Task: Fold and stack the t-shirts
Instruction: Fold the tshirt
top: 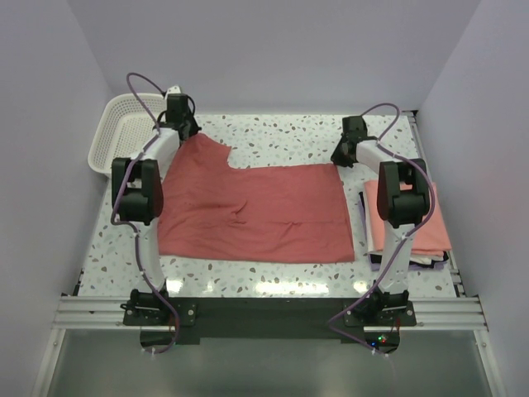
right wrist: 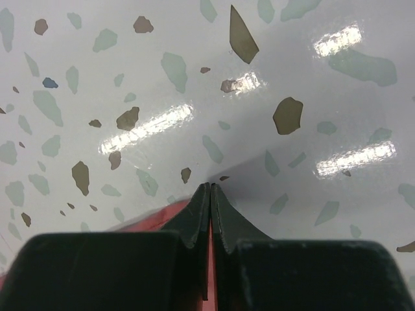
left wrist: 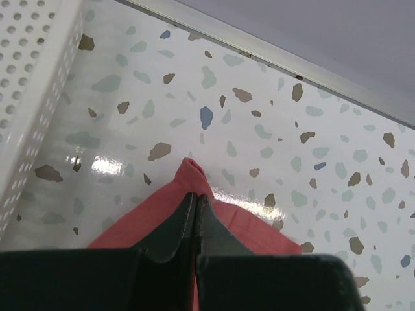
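A dusty red t-shirt [top: 256, 211] lies spread on the speckled table. My left gripper [top: 183, 126] is shut on its far left corner; the wrist view shows the red cloth [left wrist: 192, 172] pinched between the shut fingers of the gripper [left wrist: 196, 197]. My right gripper [top: 341, 155] is shut on the shirt's far right corner; red cloth [right wrist: 146, 220] shows beside the gripper [right wrist: 210, 188] and between its shut fingers. A folded salmon pink t-shirt [top: 421, 223] lies on the table's right side, partly hidden by the right arm.
A white lattice basket [top: 124, 128] stands at the far left corner, close to the left gripper, and also shows in the left wrist view [left wrist: 32, 84]. Dark folded cloth [top: 421, 261] peeks from under the pink shirt. The back wall edge [left wrist: 272, 52] lies just beyond the left gripper.
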`<act>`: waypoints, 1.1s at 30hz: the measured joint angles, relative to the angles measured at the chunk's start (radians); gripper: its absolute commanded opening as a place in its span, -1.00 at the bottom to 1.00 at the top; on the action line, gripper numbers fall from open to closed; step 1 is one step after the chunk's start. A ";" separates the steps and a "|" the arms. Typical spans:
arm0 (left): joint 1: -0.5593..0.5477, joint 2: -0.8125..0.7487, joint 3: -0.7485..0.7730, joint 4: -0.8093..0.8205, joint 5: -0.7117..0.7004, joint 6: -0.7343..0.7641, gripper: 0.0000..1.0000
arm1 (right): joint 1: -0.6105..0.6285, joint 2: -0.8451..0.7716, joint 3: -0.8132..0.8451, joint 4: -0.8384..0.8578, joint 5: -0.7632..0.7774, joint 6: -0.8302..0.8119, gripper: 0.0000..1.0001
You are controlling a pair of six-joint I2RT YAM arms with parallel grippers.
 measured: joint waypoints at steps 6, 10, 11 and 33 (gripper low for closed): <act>0.000 -0.043 0.000 -0.013 0.000 0.004 -1.00 | 0.000 -0.014 -0.007 -0.016 0.017 -0.006 -1.00; 0.000 -0.089 -0.002 -0.023 -0.001 0.011 -1.00 | -0.002 -0.070 -0.035 -0.031 0.018 -0.006 -1.00; 0.000 -0.106 -0.007 -0.022 -0.001 0.011 -1.00 | -0.002 -0.088 -0.043 -0.031 0.018 -0.006 -1.00; 0.002 -0.630 -0.527 -0.075 -0.026 -0.089 -1.00 | -0.002 -0.441 -0.396 -0.027 0.009 0.016 -1.00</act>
